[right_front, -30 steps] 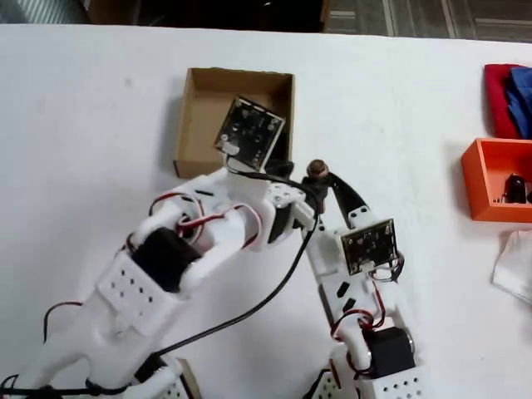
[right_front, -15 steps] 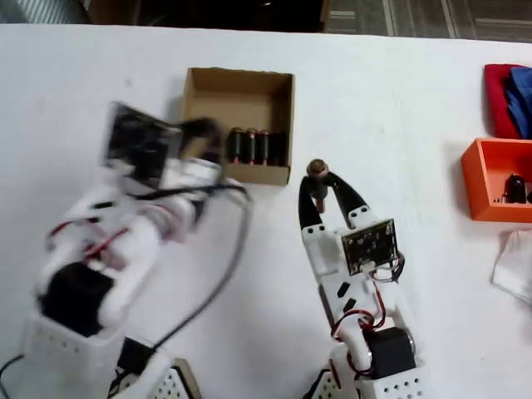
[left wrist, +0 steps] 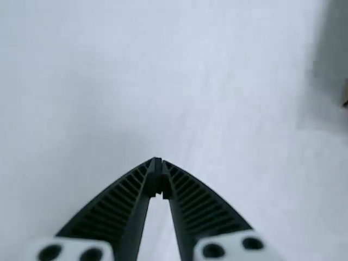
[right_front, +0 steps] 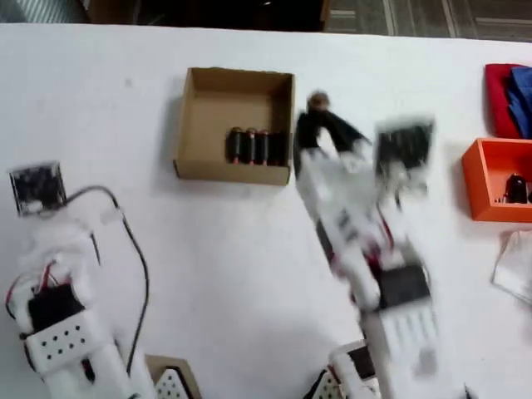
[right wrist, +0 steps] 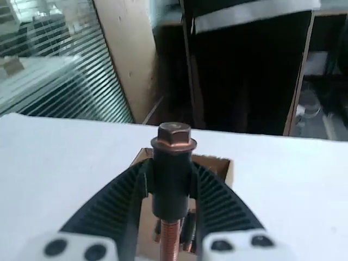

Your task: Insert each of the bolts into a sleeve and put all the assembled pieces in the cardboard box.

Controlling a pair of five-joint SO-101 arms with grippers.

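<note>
At the near left of the worktop (right_front: 208, 274) sits the left arm (right_front: 55, 320), well apart from the task's things. Its wrist view has the left gripper (left wrist: 156, 166) above bare white surface, its two fingers brought together so the tips meet, with nothing between them.

Near the right edge lies a white cloth (right_front: 515, 264). Just beyond it stands an orange bin (right_front: 482, 179) with a small dark item (right_front: 515, 189) inside.

The right arm (right_front: 374, 258) stretches away from its base. The right gripper (right wrist: 170, 174) is clamped on an assembled piece, a black sleeve (right wrist: 171, 198) with a copper bolt (right wrist: 175, 136) through it. The piece's long axis runs along the gripper's fingers. The hex head stands clear beyond the fingertips, and the threaded shank comes out of the sleeve's other end, back towards the wrist. In the high view the bolt head (right_front: 317, 101) points to the far side of the worktop, and the gripper (right_front: 318, 129) is just beside the right wall of the cardboard box (right_front: 193, 125), outside it.

The box is open-topped. At least three assembled pieces (right_front: 252, 145) lie in it side by side against its near wall, towards the right, long axes running near to far.

Farther right is a red and blue cloth (right_front: 507, 96).
</note>
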